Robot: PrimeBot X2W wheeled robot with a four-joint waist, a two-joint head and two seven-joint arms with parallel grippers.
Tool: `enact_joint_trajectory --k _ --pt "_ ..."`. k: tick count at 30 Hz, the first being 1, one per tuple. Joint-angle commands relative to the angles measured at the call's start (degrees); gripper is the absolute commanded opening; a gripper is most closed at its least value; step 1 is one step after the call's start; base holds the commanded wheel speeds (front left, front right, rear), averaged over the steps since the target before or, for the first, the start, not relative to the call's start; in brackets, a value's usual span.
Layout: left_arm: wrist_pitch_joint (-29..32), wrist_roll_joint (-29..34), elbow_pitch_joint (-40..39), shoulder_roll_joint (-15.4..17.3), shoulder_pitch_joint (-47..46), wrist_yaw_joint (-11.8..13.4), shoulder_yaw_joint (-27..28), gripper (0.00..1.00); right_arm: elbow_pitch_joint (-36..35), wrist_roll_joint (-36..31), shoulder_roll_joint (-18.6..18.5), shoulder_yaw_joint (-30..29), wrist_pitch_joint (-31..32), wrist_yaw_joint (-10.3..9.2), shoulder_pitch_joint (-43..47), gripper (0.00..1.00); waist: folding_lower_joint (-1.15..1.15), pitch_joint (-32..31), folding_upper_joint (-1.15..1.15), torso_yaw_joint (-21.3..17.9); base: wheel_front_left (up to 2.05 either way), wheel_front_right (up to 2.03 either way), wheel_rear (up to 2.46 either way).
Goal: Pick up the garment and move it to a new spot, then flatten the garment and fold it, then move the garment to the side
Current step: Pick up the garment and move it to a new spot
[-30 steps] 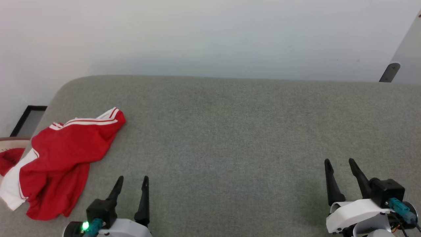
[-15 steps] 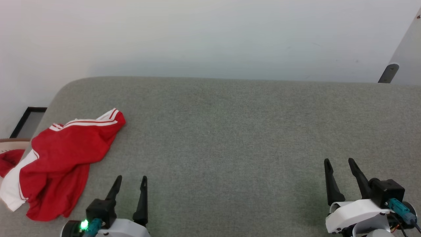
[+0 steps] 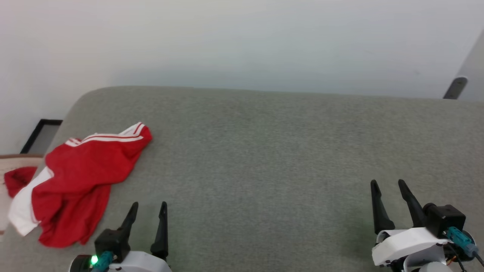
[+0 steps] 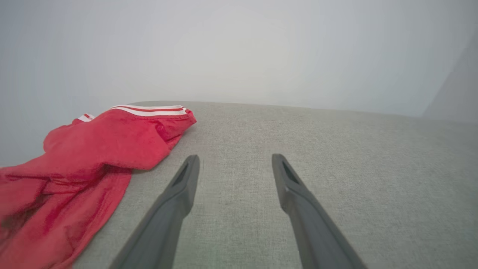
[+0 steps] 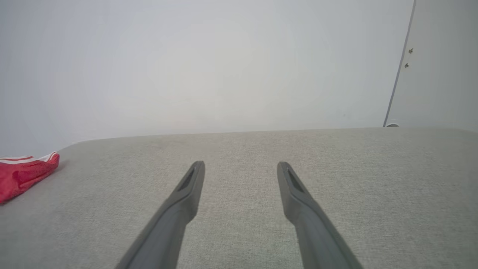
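The red shirt lies crumpled at the left end of the gray fabric-covered table. Its white-striped edge is toward the far side and a white sleeve lies near the table's left rim. Neither gripper touches it.

The left gripper sits at the near edge, just to the right of the shirt. Its two dark fingers are held low over the table at a shallow angle and point away from the robot toward the pale wall — the jaws stand wide apart with nothing between them. In the left wrist view the shirt's red folds lie beside the left finger, close but not touching. A green light glows on that wrist.

The right gripper is at the near right, well apart from the shirt. Its fingers also point forward, leaning slightly left — spread wide and empty. Its wrist view catches the shirt's striped end at the far left.

A small red scrap lies off the table's left end, just beyond the white sleeve.
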Motion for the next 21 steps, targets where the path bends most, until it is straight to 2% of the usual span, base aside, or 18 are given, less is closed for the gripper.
enact_joint_trajectory --k 1,5,18,21 --pt "0.0 -0.3 0.0 -0.1 0.2 -0.2 0.3 1.00 -0.6 0.9 0.2 0.6 -0.3 0.04 0.2 1.00 0.00 -0.1 0.00 1.7 0.00 0.00 0.00" --pt "0.0 -0.1 0.5 -0.4 0.5 0.1 0.8 1.00 -0.9 1.4 0.2 2.1 -0.2 0.04 0.9 1.00 0.00 -0.5 0.00 6.0 0.00 0.00 0.00" --pt "0.0 0.4 1.2 -0.9 2.8 0.5 1.7 1.00 0.9 3.6 0.2 8.6 -0.2 0.04 1.4 1.00 0.00 -3.1 0.00 25.7 0.00 0.00 0.00" --pt "0.0 -0.7 -0.4 -0.9 3.5 1.3 3.7 1.00 1.6 4.3 0.2 12.3 -0.2 0.04 -1.0 1.00 0.00 -1.9 0.00 27.1 0.00 0.00 0.00"
